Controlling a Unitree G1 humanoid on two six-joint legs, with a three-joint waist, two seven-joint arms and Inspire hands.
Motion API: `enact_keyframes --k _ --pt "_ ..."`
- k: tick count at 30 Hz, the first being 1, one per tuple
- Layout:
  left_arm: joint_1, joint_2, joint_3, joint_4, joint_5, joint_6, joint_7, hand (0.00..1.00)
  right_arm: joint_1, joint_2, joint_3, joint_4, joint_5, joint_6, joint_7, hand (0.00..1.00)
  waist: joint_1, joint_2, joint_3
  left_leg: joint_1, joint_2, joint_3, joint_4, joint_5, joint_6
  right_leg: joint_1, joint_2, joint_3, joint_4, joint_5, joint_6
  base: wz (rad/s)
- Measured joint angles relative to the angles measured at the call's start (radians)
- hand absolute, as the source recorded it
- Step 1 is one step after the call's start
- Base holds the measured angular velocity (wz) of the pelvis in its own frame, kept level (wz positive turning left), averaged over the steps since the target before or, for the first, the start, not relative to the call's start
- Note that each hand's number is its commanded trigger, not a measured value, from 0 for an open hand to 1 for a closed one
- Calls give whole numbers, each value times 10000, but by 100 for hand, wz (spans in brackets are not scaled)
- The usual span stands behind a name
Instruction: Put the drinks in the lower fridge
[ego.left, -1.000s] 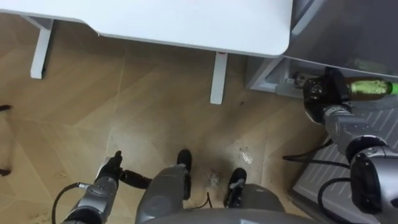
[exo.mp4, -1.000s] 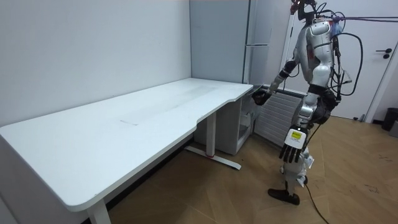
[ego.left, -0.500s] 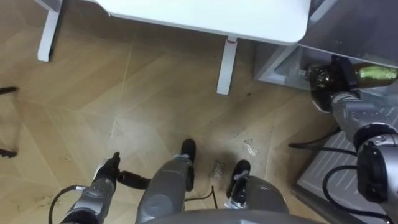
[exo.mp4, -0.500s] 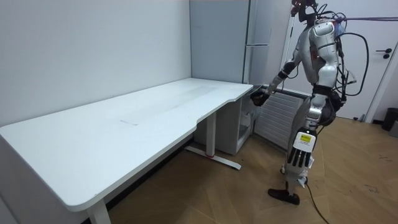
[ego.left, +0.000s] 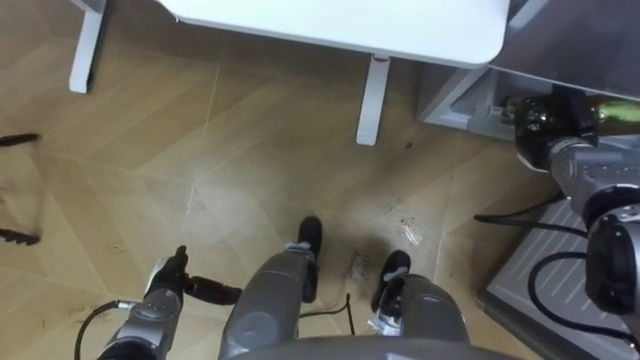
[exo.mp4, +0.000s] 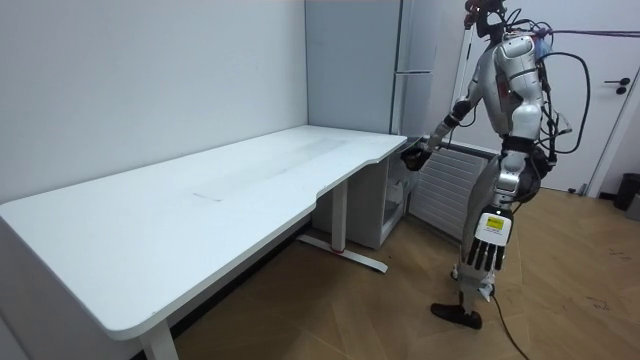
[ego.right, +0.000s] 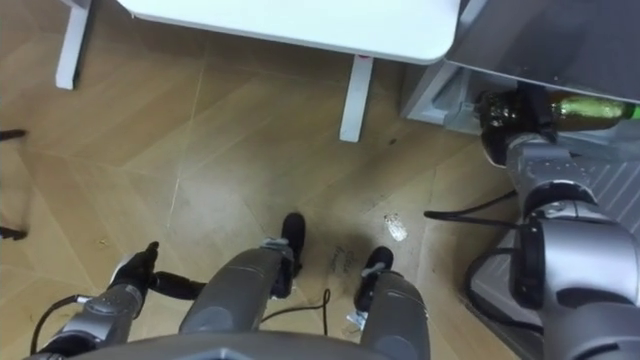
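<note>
Up at the right edge of the eye views, a green glass bottle (ego.right: 595, 108) lies nearly level in the air. The right robot hand (ego.right: 505, 112) has its dark fingers curled round the end nearer the robot, so the bottle's body points right, along the grey front beyond it. Held out sideways at arm's length like this, the drink looks ready to slide lengthwise into a low compartment rather than be stood on a surface. That suggests the carry is at its end and the placing has begun.

A paler band near the hand may be a label. No writing or brand on it can be made out, and whether the bottle is capped is too small to tell.

Just beside the bottle is the rounded corner of the white bench (ego.left: 340, 25), which carries nothing that shows, with one white leg (ego.left: 372, 100) below it. In the room view the tall grey fridge (exo.mp4: 350, 90) stands behind that corner. The robot stands upright on the wooden floor (ego.left: 250, 150) facing it, right arm stretched forward. The lower fridge is open.

The left robot hand (exo.mp4: 482, 256) hangs at the robot's side with fingers straight and loose, holding nothing. Judging by its position, it is free to deal with a door if one needs it.
</note>
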Motion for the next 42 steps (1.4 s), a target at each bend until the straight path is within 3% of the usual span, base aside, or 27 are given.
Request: enact_keyframes --k 8,42 --pt "-1 19 -1 -9 -5 -253 1 0 -315 -20 -103 1 39 -1 -305 0 -149 -21 -4 -21 -74 152 1 55 73 -169 -93 171 178 -23 37 -3" --pt "106 23 -10 -9 3 -228 0 0 -353 -109 -87 2 -35 11 -339 0 -229 -14 -8 42 -85 137 37 68 86 -78 -91 189 208 -21 55 0"
